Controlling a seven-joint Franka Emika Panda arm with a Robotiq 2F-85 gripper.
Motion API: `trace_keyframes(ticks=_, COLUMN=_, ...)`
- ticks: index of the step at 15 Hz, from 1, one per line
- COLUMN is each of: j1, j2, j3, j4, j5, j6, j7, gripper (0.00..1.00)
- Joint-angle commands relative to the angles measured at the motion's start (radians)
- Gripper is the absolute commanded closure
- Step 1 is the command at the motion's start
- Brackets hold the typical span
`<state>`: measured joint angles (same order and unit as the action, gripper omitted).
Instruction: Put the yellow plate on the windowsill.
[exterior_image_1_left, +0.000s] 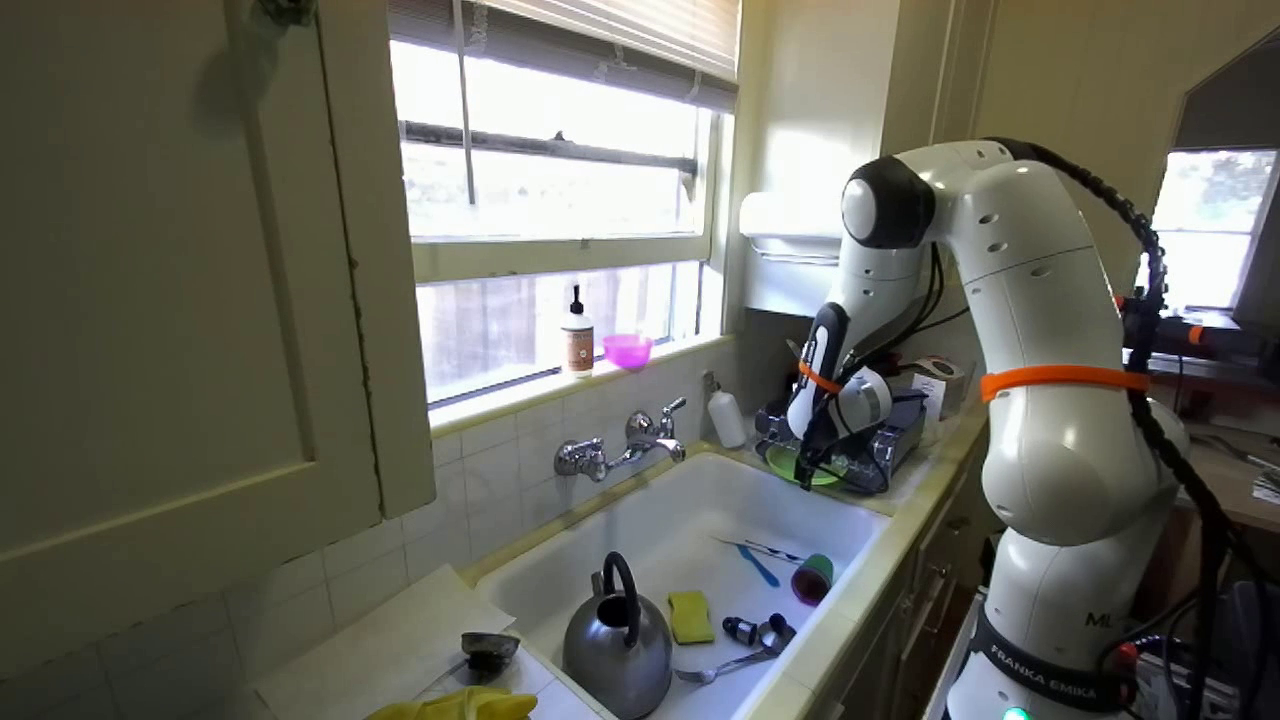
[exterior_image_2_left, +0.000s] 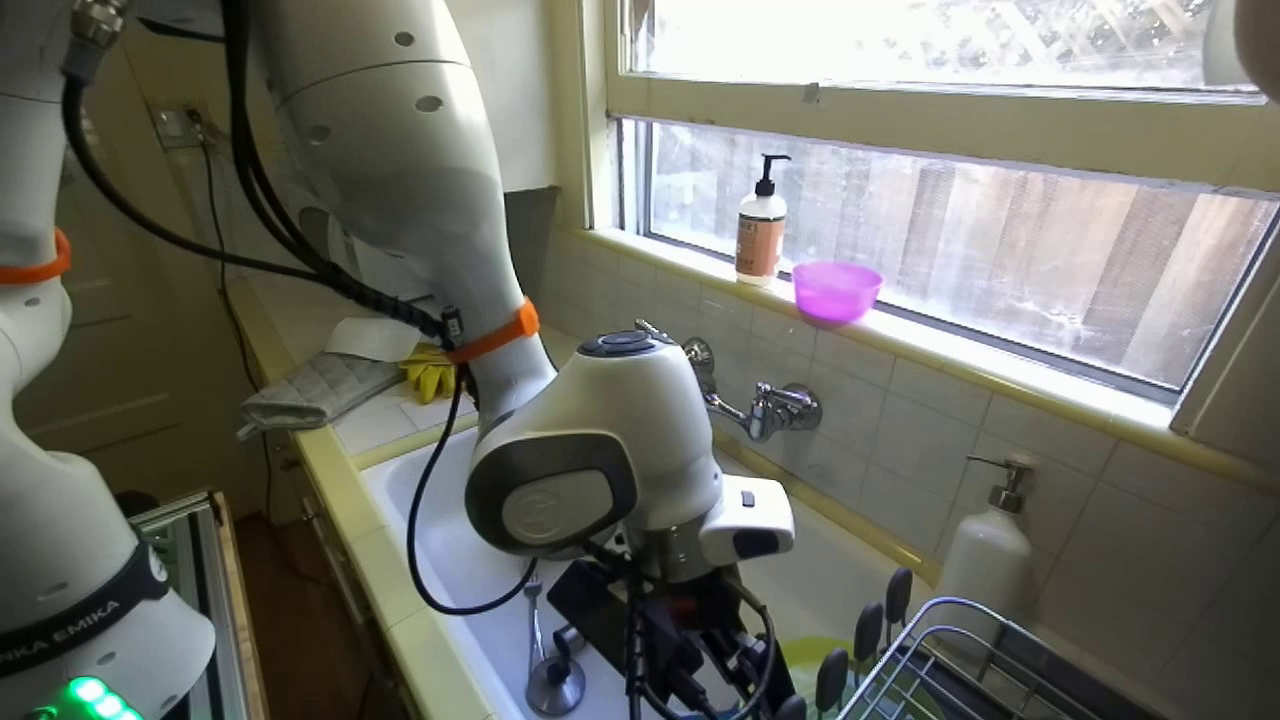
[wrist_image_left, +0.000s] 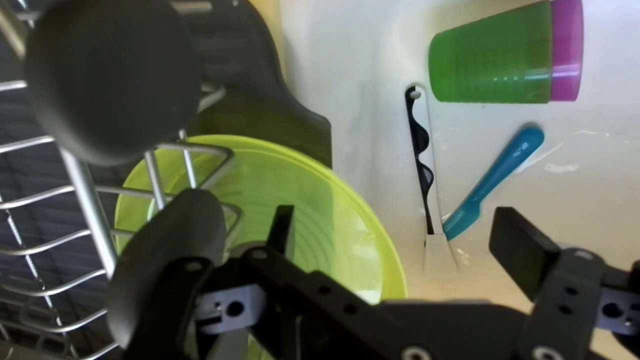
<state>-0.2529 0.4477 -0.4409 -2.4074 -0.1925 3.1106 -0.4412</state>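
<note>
The yellow plate (wrist_image_left: 357, 245) is lime-yellow and round in the wrist view. It leans or lies at the dish rack's edge, beside the sink, partly behind rack wires and dark grips. It also shows in both exterior views (exterior_image_1_left: 785, 462) (exterior_image_2_left: 818, 652), partly hidden. My gripper (wrist_image_left: 401, 235) is open and empty. One finger is over the plate's inside and the other is beyond its rim, over the sink. Whether a finger touches the plate cannot be told. In an exterior view the gripper (exterior_image_1_left: 806, 475) points down at the plate. The windowsill (exterior_image_1_left: 500, 402) shows in both exterior views (exterior_image_2_left: 1000, 358).
A wire dish rack (exterior_image_2_left: 925, 650) with dark upright grips stands close to the gripper. A white soap dispenser (exterior_image_2_left: 985, 555) is behind it. The faucet (exterior_image_1_left: 650, 440) juts over the sink (exterior_image_1_left: 520, 580). A pump bottle (exterior_image_2_left: 761, 240) and pink bowl (exterior_image_2_left: 837, 290) stand on the sill.
</note>
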Motion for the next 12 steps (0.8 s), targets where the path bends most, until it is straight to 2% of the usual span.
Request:
trace_keyframes(ticks=1, j1=0.017, j2=0.037, j3=-0.005, j4=0.021, j5=-0.036, j6=0.065, j7=0.074, gripper=0.00)
trace_keyframes(ticks=4, j1=0.012, j2=0.049, j3=0.015, j4=0.028, j5=-0.032, j6=0.086, j7=0.081, gripper=0.00)
trace_keyframes(ticks=6, j1=0.008, j2=0.059, j3=0.029, j4=0.034, j5=-0.032, j6=0.087, j7=0.083, gripper=0.08)
trace_keyframes(ticks=7, j1=0.006, j2=0.064, j3=0.035, j4=0.037, j5=-0.032, j6=0.087, j7=0.083, gripper=0.24)
trace_keyframes(ticks=8, j1=0.007, j2=0.070, j3=0.038, j4=0.040, j5=-0.034, j6=0.089, j7=0.082, gripper=0.30)
trace_keyframes(ticks=12, j1=0.010, j2=0.084, j3=0.042, j4=0.047, j5=-0.035, j6=0.091, j7=0.081, gripper=0.63)
